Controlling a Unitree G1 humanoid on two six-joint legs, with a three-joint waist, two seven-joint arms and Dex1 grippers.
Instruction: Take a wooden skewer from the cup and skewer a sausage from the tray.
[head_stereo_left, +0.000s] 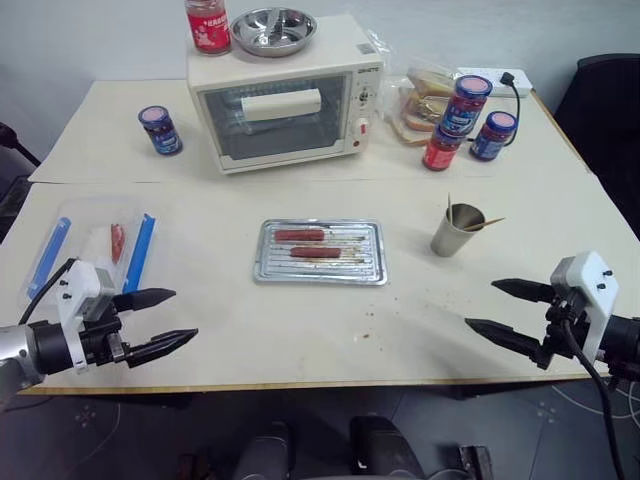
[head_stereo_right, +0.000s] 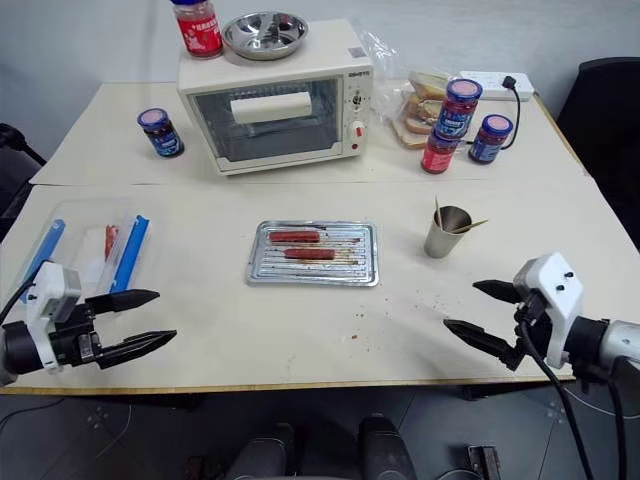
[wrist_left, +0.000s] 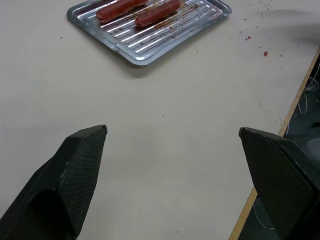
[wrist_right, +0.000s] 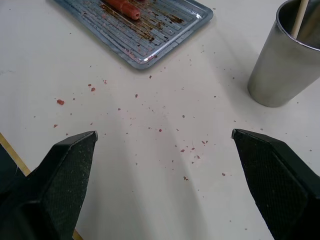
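A white toaster oven (head_stereo_left: 287, 103) stands at the back of the bench (head_stereo_left: 300, 330), carrying a steel bowl (head_stereo_left: 273, 30) and a red jar (head_stereo_left: 207, 25). Three lidded jars (head_stereo_left: 463, 118) cluster to its right beside bagged bread (head_stereo_left: 425, 98); a clear box with blue sides (head_stereo_left: 95, 250) lies at left.

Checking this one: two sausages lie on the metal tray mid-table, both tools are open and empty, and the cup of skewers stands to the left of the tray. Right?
Not quite. The cup with the skewers stands to the right of the tray, as the left eye view shows. The rest holds: two sausages lie on the tray, and the left tool and right tool are open and empty.
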